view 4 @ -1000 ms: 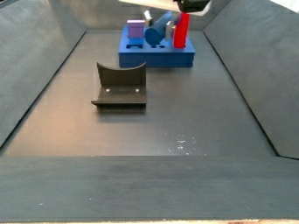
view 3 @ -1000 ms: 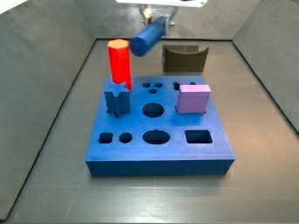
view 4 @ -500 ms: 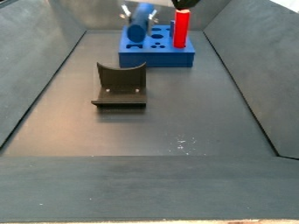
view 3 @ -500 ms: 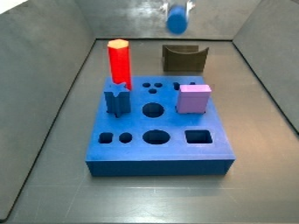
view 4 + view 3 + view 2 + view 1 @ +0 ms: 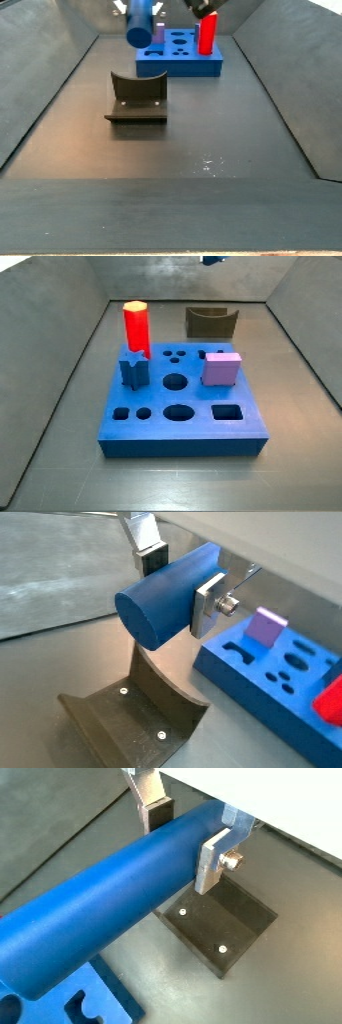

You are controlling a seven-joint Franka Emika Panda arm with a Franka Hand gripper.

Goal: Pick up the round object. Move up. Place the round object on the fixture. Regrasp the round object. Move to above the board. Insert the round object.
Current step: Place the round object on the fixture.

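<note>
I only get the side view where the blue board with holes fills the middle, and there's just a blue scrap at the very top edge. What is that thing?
Observer: It's a long blue cylinder. In a wrist view the gripper holds it lying sideways, with the jaws shut on it.
Operator: Is it over anything?
Observer: Yes. A wrist view shows the dark fixture right under it, curved notch facing up.
Operator: Are they touching?
Observer: No. In a side view the cylinder hangs well above the fixture, with open air between them.
</note>
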